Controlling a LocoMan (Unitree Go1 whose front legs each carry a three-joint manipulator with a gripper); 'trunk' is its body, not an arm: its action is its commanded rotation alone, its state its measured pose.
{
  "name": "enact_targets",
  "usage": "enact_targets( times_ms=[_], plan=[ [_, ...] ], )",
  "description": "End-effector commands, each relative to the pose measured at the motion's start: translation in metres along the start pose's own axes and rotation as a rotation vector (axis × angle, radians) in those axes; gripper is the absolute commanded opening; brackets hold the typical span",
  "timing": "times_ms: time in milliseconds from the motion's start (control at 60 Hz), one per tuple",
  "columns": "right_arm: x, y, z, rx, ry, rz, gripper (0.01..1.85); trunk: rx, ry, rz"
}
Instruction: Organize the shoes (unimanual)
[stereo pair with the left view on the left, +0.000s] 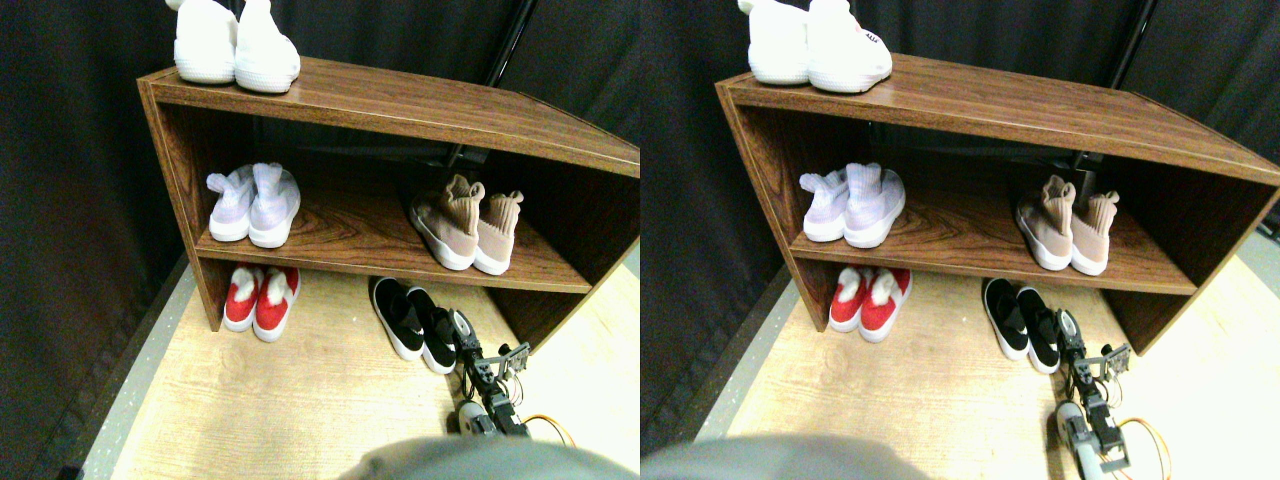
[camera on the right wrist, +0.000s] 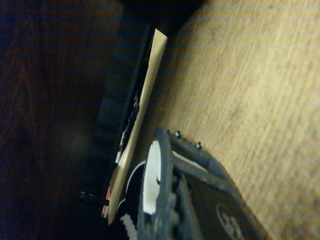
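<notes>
Five pairs on show as robot closes in on black slip-ons

Two black slip-ons (stereo pair with the left view on the left: 415, 322) are seen side by side on the wooden floor (stereo pair with the left view on the left: 300, 410), just before the rack (stereo pair with the left view on the left: 400, 105), with the right gripper (stereo pair with the left view on the left: 470, 340) touching or just beside the outer shoe. Whether its jaws are spread or closed cannot be told. A gentle, square push is judged best, so the pair is kept together. Tan sneakers (stereo pair with the left view on the left: 465, 225) and pale ones (stereo pair with the left view on the left: 255, 205) are shelved above; red shoes (stereo pair with the left view on the left: 260, 300) and the rack's side panel (stereo pair with the left view on the left: 530, 315) lie near.
</notes>
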Motion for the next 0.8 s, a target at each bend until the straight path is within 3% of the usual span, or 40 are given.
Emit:
enact_targets(
  times_ms=[17, 150, 233, 317, 400, 567, 800],
  plan=[
    [0.004, 0.005, 0.01, -0.064, -0.023, 0.027, 0.06, -0.021, 0.019, 0.013],
    [0.007, 0.008, 0.031, -0.109, -0.095, 0.01, 0.06, -0.004, 0.017, 0.0],
    [0.006, 0.015, 0.042, -0.14, -0.089, 0.0, 0.06, 0.009, 0.017, -0.01],
    [0.0, 0.027, 0.052, -0.163, -0.035, 0.06, 0.06, 0.022, 0.015, -0.026],
    [-0.009, 0.036, 0.054, -0.145, -0.027, 0.111, 0.06, 0.029, 0.01, -0.037],
    [-0.032, 0.051, 0.047, -0.157, -0.003, 0.143, 0.06, 0.034, -0.001, -0.047],
    [-0.067, 0.069, 0.042, -0.187, 0.112, 0.188, 0.06, 0.033, -0.016, -0.052]
  ],
)
